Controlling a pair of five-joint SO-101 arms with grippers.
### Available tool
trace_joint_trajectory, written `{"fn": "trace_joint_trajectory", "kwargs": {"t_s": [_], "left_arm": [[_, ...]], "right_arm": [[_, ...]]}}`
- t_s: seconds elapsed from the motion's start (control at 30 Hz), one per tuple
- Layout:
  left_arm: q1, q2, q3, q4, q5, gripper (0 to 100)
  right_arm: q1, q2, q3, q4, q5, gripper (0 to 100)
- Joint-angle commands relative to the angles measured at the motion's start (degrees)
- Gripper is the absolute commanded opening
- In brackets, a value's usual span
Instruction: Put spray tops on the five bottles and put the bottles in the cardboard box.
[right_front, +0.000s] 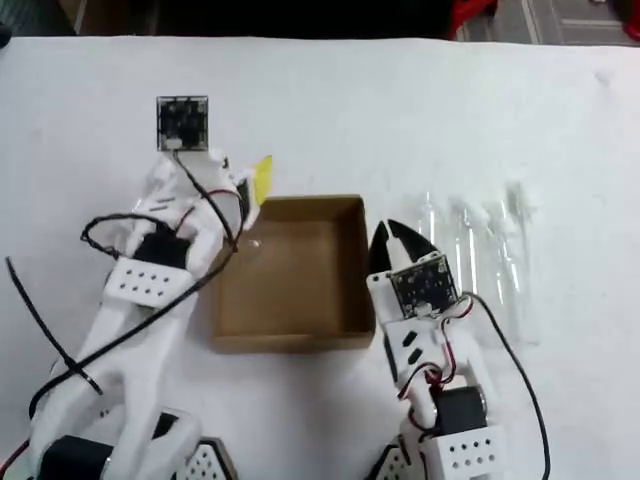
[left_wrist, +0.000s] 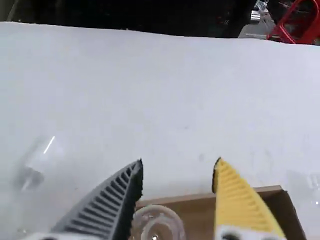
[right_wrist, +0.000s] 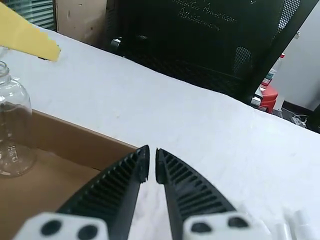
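These are thin clear plastic bottles, so my guess is light, a bit slick, and easy to tip or squash. I'd pinch one gently around the body just under the shoulder rather than by the narrow neck. Spray tops I'd take by the head, not the skinny tube.

One bottle (right_wrist: 12, 135) stands upright inside the cardboard box (right_front: 290, 340), in the far corner on the left arm's side. Its neck looks bare, no spray top as far as I can tell. The left end effector (left_wrist: 177, 170) hangs right over that corner, its grey and yellow fingers spread wide with the bottle's mouth showing between them. It doesn't look like it's squeezing anything. The left arm stretches forward alongside the box.

The right end effector (right_wrist: 152, 157) sits just beside the box's opposite side wall. Its fingers are pressed almost together with only a sliver of gap and nothing in them, and it's aimed low over the desk (right_front: 400, 110). That arm is tucked back.

Next to it on the desk is a row of clear pieces (right_front: 470, 245), tubes and whitish heads. They're likely the spray tops, maybe some bottles too, hard to sort out. Another clear thing (left_wrist: 37, 160) lies on the desk outside the box, probably a bottle on its side.
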Motion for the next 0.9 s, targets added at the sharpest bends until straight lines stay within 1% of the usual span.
{"fn": "trace_joint_trajectory", "kwargs": {"t_s": [0.0,0.13,0.27,0.33,0.4,0.47,0.53,0.63,0.8,0.87], "left_arm": [[-0.2,-0.7,-6.6,3.9,0.8,22],[-2.9,-4.9,-11.5,12.0,0.8,22],[-10.7,-12.5,-13.9,19.1,0.7,21],[-14.3,-15.3,-14.1,20.4,0.4,21],[-16.4,-16.1,-14.5,20.8,-0.1,21],[-16.9,-14.6,-17.5,22.2,-4.5,21],[-16.6,-10.1,-22.6,26.0,-9.7,21],[-16.0,2.3,-35.2,34.9,-15.8,21],[-16.6,27.4,-60.4,49.4,-22.3,21],[-16.7,36.7,-70.9,53.4,-23.8,21]], "right_arm": [[0.6,-0.1,-0.4,-1.5,0.2,1.5],[0.6,-0.1,-0.4,-1.5,0.2,1.5],[0.6,-0.1,-0.3,-1.5,0.2,1.5],[0.6,-0.1,-0.3,-1.5,0.2,1.5],[0.6,-0.1,-0.1,-1.6,0.2,1.5],[0.6,-0.5,1.1,-2.4,0.2,1.5],[0.6,-0.2,2.2,-4.7,0.2,1.5],[0.6,-0.3,3.7,-6.7,0.2,1.5],[0.6,-0.2,3.7,-6.9,0.2,1.5],[0.6,-0.3,3.7,-6.9,0.2,1.5]]}}
